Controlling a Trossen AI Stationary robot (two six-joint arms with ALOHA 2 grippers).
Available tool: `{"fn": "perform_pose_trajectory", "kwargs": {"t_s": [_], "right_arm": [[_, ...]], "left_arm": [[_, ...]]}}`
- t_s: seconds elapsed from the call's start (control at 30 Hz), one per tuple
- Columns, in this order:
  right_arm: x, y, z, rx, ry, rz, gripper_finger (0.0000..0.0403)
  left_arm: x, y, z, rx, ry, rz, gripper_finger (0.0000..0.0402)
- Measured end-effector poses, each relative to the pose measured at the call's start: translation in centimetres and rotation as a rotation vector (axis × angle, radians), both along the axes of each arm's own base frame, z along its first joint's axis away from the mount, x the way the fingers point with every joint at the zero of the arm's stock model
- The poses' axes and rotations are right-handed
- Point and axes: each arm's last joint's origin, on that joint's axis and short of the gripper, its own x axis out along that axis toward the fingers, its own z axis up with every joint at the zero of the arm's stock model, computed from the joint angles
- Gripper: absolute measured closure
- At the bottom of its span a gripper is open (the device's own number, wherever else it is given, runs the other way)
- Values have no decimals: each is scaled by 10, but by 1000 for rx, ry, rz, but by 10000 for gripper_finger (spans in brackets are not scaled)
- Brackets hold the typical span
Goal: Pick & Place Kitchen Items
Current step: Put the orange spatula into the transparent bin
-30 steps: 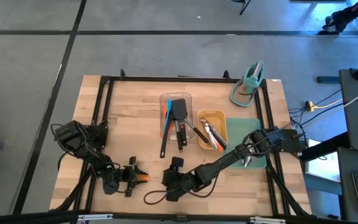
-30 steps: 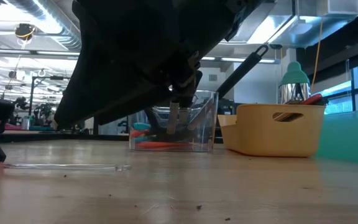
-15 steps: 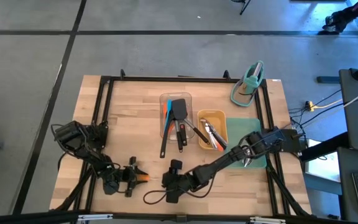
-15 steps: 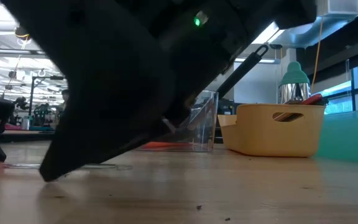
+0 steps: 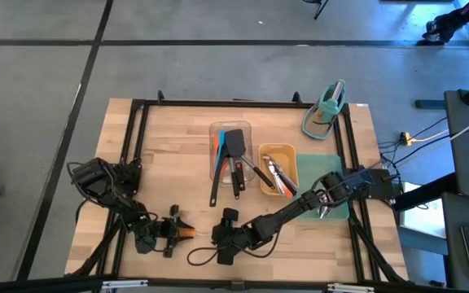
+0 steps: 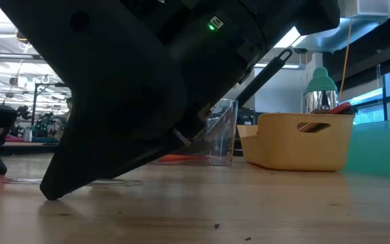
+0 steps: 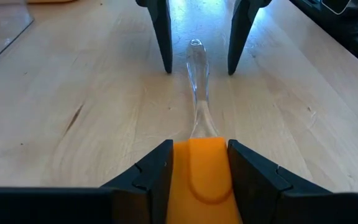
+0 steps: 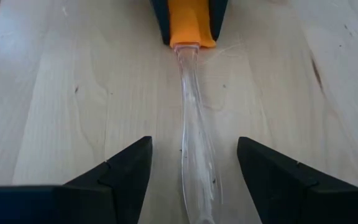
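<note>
Straddling the clear handle of an orange spatula (image 8: 197,168), the right gripper (image 5: 221,238) has settled lower and a touch nearer the table's front edge than it was a second ago; in the low view its dark body now fills most of the picture, where a moment earlier the clear tray (image 6: 221,132) behind it showed plainly. Its fingers (image 8: 114,174) stand wide apart on either side of the handle and are not yet touching it, so it has hold of nothing.

The left gripper (image 5: 177,231) has not shifted over that second. Its fingers (image 7: 157,171) are clamped on the spatula's orange blade, pinning the utensil flat on the wooden table (image 5: 169,163) near the front edge, with the transparent handle running out toward the right arm's fingers.

That reads as a handover being set up: one arm steadies the blade while the other comes in over the handle. The descent looks about finished, so the next thing needed is likely a closing pinch on the handle, then a release by the left.

The other utensils already lie farther back: a black slotted turner (image 5: 234,142) and companions in the clear tray, tongs (image 5: 279,175) in the yellow tray (image 5: 277,149).
</note>
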Motion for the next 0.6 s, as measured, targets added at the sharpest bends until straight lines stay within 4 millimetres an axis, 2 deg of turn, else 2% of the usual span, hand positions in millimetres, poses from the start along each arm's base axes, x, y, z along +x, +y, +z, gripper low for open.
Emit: {"fn": "perform_pose_trajectory", "kwargs": {"t_s": [0.27, 0.6], "right_arm": [[0, 0, 0, 0, 0, -1, 161], [0, 0, -1, 2, 1, 1, 162]], "left_arm": [[0, -1, 10, 23, -13, -35, 261], [5, 3, 11, 26, -20, -13, 261]]}}
